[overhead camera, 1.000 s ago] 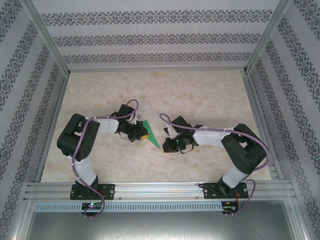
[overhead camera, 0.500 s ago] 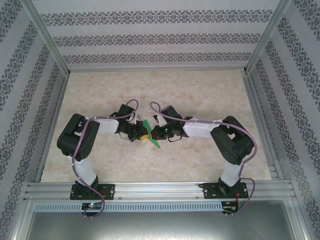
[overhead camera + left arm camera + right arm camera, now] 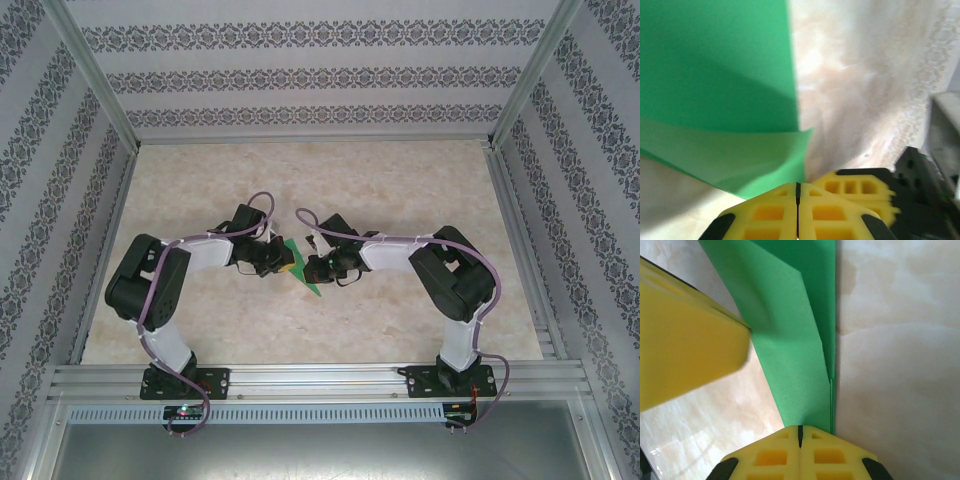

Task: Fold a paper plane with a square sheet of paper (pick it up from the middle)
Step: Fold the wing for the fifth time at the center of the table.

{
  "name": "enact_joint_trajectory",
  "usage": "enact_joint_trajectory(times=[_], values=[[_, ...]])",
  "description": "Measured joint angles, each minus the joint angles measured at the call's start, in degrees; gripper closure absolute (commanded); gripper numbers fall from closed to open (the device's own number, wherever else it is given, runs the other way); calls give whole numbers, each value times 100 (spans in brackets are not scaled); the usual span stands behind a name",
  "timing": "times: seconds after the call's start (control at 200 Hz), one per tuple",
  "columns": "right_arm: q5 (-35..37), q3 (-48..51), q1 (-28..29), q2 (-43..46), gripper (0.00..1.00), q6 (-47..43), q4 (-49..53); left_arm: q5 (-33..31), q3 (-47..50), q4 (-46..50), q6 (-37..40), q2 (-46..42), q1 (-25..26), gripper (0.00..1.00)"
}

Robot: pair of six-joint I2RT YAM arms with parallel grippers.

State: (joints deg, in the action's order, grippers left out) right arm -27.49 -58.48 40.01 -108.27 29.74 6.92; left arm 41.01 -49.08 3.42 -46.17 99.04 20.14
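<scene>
The green paper (image 3: pixel 311 288), folded into a slim pointed shape with a long straight crease, lies on the table's middle between both grippers. In the left wrist view it (image 3: pixel 715 75) spreads to the upper left, one flap curling up. My left gripper (image 3: pixel 797 186) is shut, its tips at the paper's near edge and nothing visible between the jaws. My right gripper (image 3: pixel 800 429) is also shut, its tips against the paper (image 3: pixel 790 340) beside the crease. From above, the left gripper (image 3: pixel 286 266) and right gripper (image 3: pixel 313 268) nearly touch over the paper.
The marbled table (image 3: pixel 400 190) is walled by patterned panels behind an aluminium frame (image 3: pixel 310 378). The right gripper's yellow fingers (image 3: pixel 855 187) sit close beside my left tips. The left gripper's fingers (image 3: pixel 685 350) overhang the paper's left side.
The right arm swung left from about a hand's width away until its shut tips reached the paper. The left arm drew back slightly and its gripper rose a little, staying at the paper.
</scene>
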Motion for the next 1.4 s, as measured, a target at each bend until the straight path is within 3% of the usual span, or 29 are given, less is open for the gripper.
enact_joint_trajectory(times=[0.899,1.399], values=[[164,-339,66,-138,100,-348,577,-503,-214,-4,885,507,170,92],[173,-334,61,-151,100,-540,549,57,-317,46,1287,715,-809,91]])
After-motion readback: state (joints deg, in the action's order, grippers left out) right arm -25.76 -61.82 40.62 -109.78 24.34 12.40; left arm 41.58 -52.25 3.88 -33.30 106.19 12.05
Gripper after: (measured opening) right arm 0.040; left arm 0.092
